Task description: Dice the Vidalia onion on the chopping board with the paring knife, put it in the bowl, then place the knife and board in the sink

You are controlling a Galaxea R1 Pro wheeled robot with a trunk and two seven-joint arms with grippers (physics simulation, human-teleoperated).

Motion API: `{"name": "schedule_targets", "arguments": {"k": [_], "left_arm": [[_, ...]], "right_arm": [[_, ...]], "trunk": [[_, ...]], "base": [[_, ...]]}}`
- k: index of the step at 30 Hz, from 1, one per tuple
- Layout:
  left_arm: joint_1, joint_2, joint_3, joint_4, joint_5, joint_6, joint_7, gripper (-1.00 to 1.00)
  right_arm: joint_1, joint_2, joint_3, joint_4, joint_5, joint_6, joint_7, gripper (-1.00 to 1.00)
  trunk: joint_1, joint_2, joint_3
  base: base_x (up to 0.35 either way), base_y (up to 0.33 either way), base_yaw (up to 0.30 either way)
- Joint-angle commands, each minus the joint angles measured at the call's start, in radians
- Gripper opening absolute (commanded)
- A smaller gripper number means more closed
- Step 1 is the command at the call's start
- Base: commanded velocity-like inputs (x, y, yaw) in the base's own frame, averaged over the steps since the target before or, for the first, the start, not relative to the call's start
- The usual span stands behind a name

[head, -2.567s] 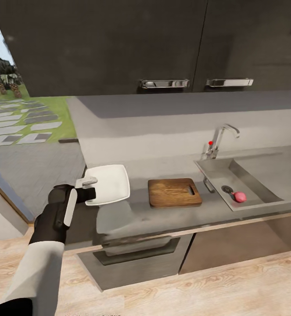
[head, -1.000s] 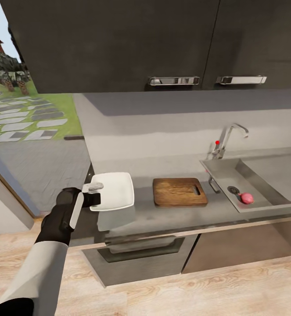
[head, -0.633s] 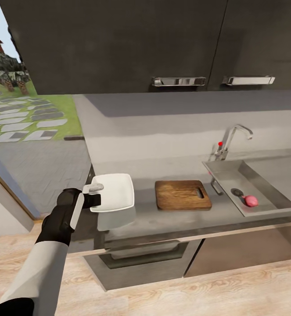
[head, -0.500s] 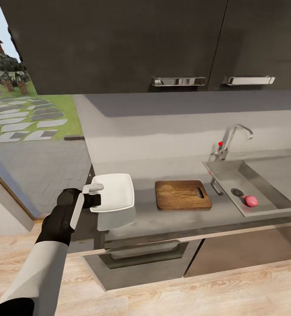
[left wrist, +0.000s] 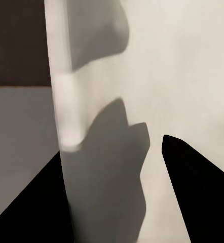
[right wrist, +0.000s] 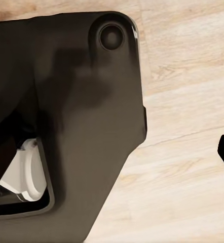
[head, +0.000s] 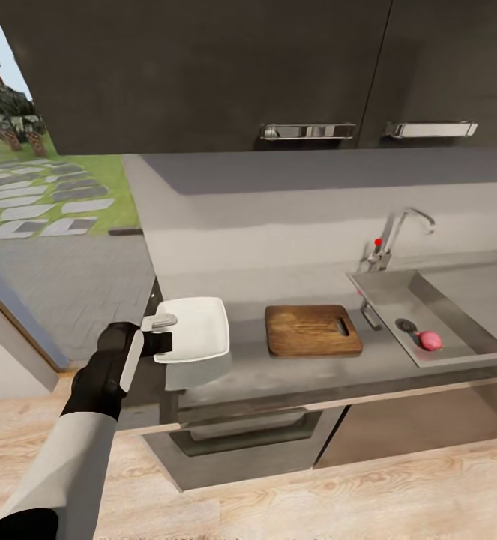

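Left gripper [head: 160,332] clamps the near-left rim of the bowl [head: 196,337], which sits at the countertop [head: 293,375] end, well left of the sink [head: 458,315]. Chopping board [head: 312,330] lies between bowl and sink, long axis along the counter, slot handle toward the sink. Vidalia onion [head: 429,340] sits in the sink beside the drain: no step done. Right gripper state: cannot tell.

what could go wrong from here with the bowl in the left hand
The left hand grips the white bowl only by its rim, at the countertop's end, part of it overhanging the floor; a slip or early release could drop it. Swinging it right could knock the chopping board. The Vidalia onion sits loose by the sink's drain and might roll when reached for.
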Motion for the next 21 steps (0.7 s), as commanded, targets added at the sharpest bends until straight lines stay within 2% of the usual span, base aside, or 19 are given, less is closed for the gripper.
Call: {"name": "schedule_targets", "arguments": {"k": [1, 21], "left_arm": [[-0.001, -0.001, 0.002, 0.003, 0.004, 0.004, 0.003, -1.00], [-0.001, -0.001, 0.002, 0.007, 0.003, 0.004, 0.003, -1.00]], "right_arm": [[0.001, 0.001, -0.005, -0.002, 0.003, -0.001, -0.001, 1.00], [0.001, 0.001, -0.004, -0.002, 0.003, -0.001, 0.001, 1.00]], "trunk": [[0.000, -0.002, -0.003], [0.000, -0.002, -0.029]], "base": [[0.000, 0.000, 0.000], [0.000, 0.000, 0.000]]}}
